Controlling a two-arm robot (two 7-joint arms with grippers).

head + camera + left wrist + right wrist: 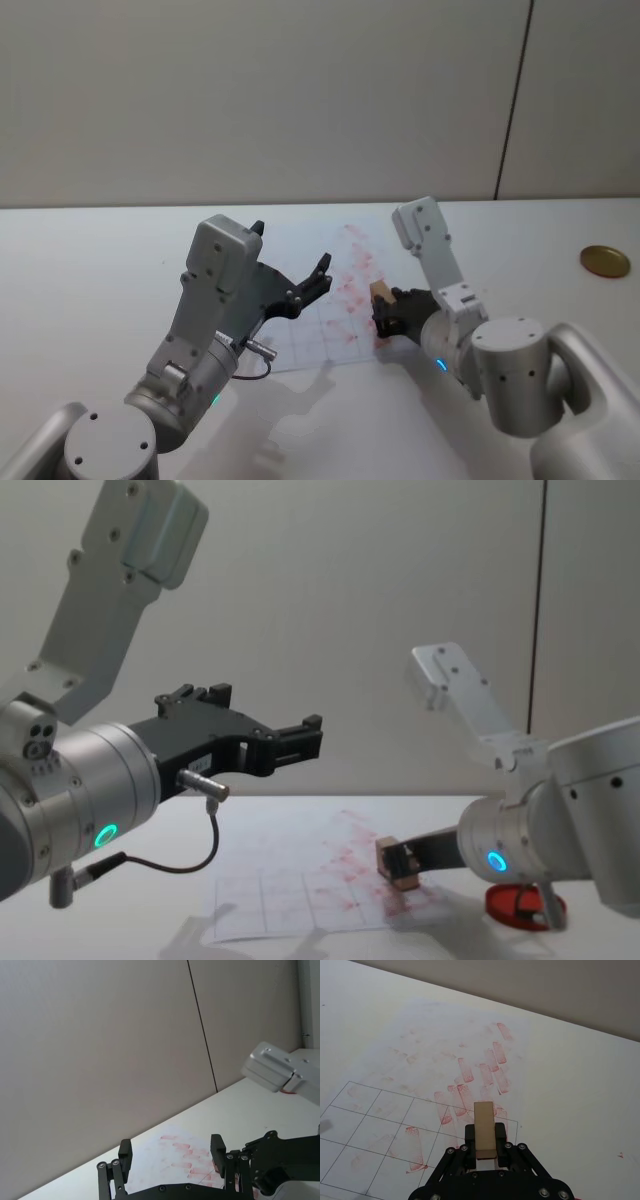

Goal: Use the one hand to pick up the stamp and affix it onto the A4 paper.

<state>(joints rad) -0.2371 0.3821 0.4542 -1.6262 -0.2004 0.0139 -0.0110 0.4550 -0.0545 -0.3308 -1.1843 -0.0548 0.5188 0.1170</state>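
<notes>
The pick-up is done: the right tool (388,312) is pinching the stamp (484,1129) between its two black fingers, the tan wooden block standing out past the fingertips. It is held low over the near right part of the A4 paper (395,1110), around the right-hand end of the printed grid, where a cluster of red prints sits. From the chest view the block's lower end looks very close to the sheet, perhaps touching it, but I cannot tell for sure whether there is contact.

What is left, then, is the press itself and the lift-off; no print here can be tied to this stamp. The red ink pad (520,905) lies on the surface (100,260) on the robot's right, beside and below the right arm's wrist, apart from the paper.

The left tool (171,1146) hangs well above the sheet's left half with its fingers spread and nothing between them — it appears idle.
</notes>
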